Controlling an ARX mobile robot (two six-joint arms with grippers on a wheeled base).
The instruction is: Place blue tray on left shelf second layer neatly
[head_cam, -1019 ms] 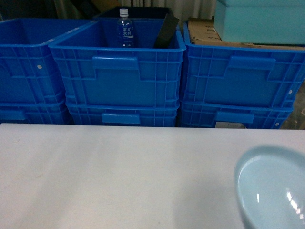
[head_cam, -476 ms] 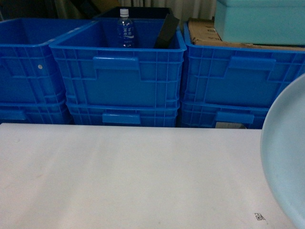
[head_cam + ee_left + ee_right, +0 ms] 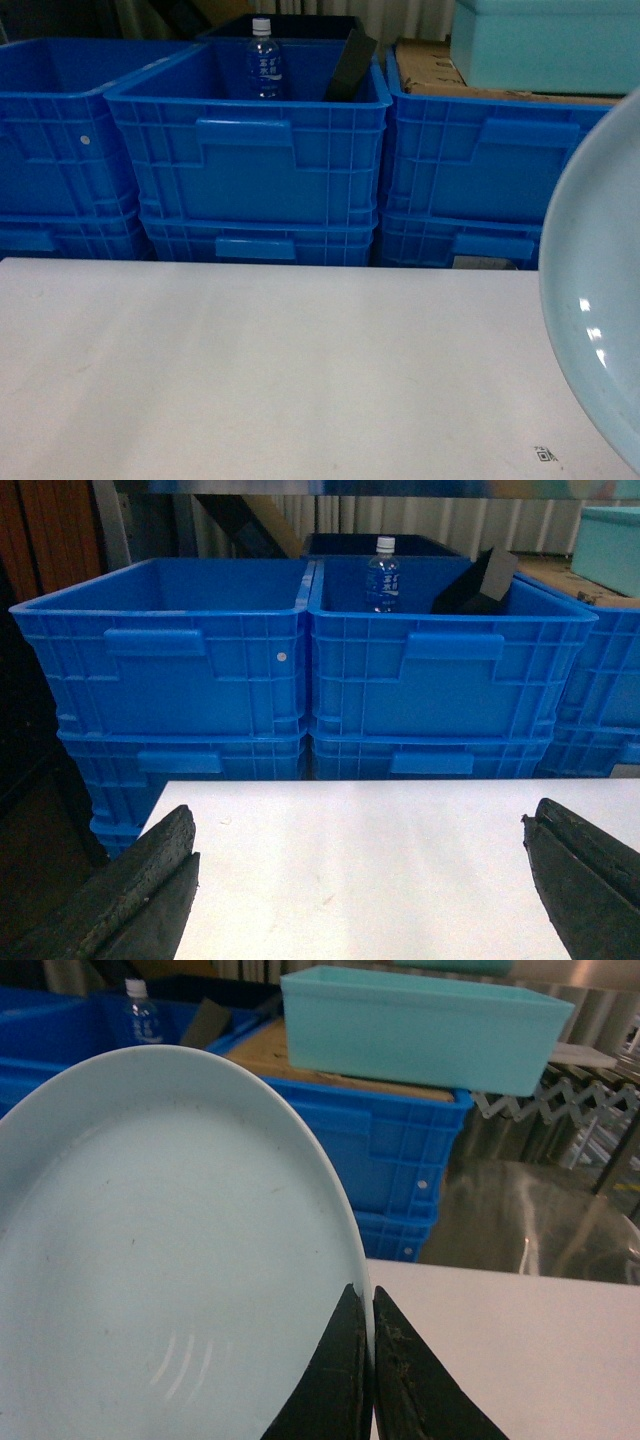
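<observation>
Since half a second ago the pale light-blue glossy round tray point(image 3: 600, 300) has risen slightly at the head view's right edge, clear of the white bench point(image 3: 270, 370). It stands near upright, concave face away from the stacked deep-blue ribbed crates point(image 3: 250, 150). Right gripper point(image 3: 371, 1360): jaws pinched on its rim. Left gripper point(image 3: 360, 880): jaws spread wide, holding nothing, above the bench.
</observation>
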